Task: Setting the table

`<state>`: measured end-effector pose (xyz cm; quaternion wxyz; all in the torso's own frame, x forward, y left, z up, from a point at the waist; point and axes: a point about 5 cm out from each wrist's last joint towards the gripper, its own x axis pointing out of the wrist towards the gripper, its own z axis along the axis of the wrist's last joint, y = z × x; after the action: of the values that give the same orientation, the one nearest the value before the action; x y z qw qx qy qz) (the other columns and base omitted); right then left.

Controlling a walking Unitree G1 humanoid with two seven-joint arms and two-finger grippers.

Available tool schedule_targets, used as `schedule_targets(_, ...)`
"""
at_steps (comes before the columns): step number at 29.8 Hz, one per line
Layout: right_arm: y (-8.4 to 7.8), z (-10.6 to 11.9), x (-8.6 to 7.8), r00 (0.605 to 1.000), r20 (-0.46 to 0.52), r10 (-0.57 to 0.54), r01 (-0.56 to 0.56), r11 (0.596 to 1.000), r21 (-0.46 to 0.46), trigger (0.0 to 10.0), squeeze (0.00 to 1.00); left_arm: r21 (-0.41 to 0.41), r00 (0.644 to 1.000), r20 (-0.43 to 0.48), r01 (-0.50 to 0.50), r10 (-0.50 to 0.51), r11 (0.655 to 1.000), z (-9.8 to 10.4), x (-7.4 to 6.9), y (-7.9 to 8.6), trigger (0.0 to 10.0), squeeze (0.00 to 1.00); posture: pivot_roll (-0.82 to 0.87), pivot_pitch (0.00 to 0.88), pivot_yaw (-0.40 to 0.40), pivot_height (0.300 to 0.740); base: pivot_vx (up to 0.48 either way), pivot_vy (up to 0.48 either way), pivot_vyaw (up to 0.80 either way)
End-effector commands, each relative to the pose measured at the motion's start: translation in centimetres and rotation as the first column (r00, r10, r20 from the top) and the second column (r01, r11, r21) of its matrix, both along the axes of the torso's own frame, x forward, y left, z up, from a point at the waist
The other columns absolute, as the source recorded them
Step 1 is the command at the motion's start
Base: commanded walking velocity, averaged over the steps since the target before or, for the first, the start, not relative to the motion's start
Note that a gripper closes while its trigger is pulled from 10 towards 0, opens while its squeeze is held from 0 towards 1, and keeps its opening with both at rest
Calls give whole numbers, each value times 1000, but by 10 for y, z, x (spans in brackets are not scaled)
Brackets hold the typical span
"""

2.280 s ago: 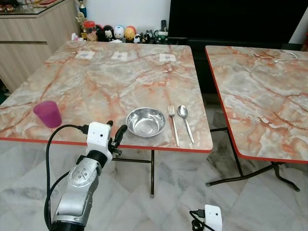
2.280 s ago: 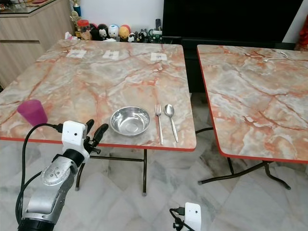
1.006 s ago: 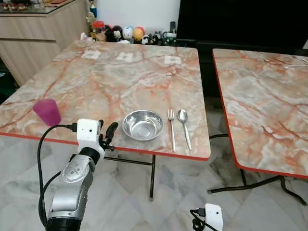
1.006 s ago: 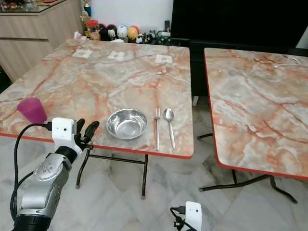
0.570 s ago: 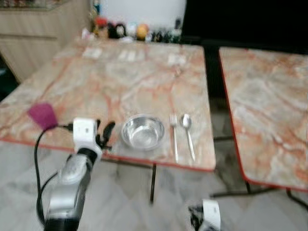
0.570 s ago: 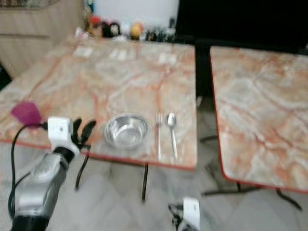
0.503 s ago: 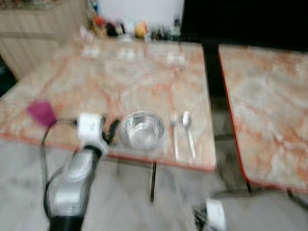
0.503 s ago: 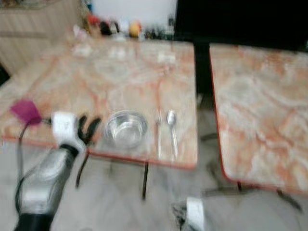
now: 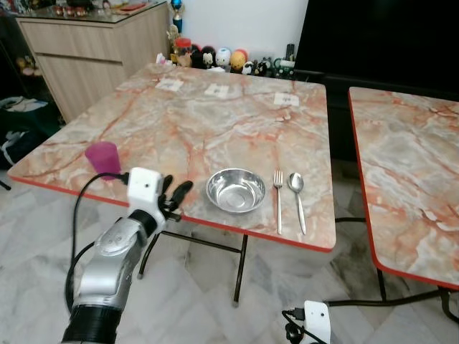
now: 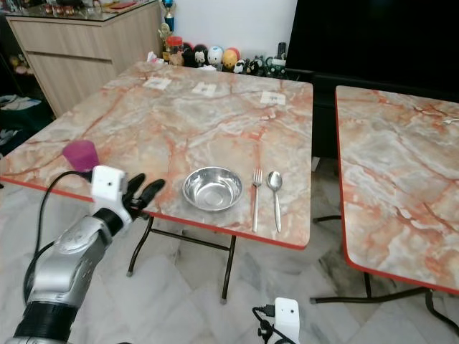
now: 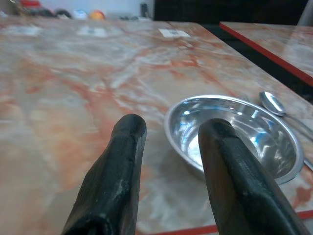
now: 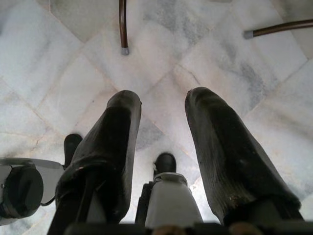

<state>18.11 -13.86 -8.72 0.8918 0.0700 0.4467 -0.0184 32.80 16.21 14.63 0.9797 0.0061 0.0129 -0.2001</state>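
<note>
Marble floor tiles run under two marble-look folding tables with red edges, a bare gap of floor between them. On the left table (image 9: 215,122) near its front edge: one steel bowl (image 9: 235,190), one fork (image 9: 278,201), one spoon (image 9: 297,199) just beside the fork, and one purple cup (image 9: 102,158) well off to the left by the rim. Second table (image 9: 409,179) sits to the right. Left wrist cam: left gripper (image 11: 168,147) hovers over the front edge with fingers spread, empty, bowl just ahead. Right wrist cam: right gripper (image 12: 164,127) hangs down over the floor, fingers apart too.
</note>
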Motion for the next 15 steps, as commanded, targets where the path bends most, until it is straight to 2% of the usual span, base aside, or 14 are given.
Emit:
schedule_targets(1,-1,0,0,1000,-3,2,-2,1000,-6,10000,0,-26,1000,-19,12,-12,1000,1,6,-4,10000,0,139,0,-55,740,0,0,0)
schedule_targets(3,0,0,0,1000,-1,3,-3,1000,-6,10000,0,-61,1000,-25,-19,17,998,9,18,-6,10000,0,131,0,-49,740,0,0,0)
schedule_targets(7,1,0,0,1000,-1,0,0,1000,-5,10000,0,-55,999,-43,-31,29,998,14,28,-9,10000,0,130,3,-47,740,0,0,0)
schedule_targets(8,2,0,0,1000,-2,-2,2,1000,-3,10000,0,-55,998,-62,-24,20,998,16,35,-12,10000,0,126,8,-39,740,0,0,0)
schedule_targets(12,4,0,-1,1000,-4,-7,7,1000,1,10000,0,-21,994,-108,31,-33,999,14,43,-22,10000,0,123,15,-31,740,0,0,0)
schedule_targets(15,4,-1,-1,1000,-5,-12,12,1000,3,10000,0,33,990,-141,12,-8,999,6,47,-27,10000,0,123,19,-27,740,0,0,0)
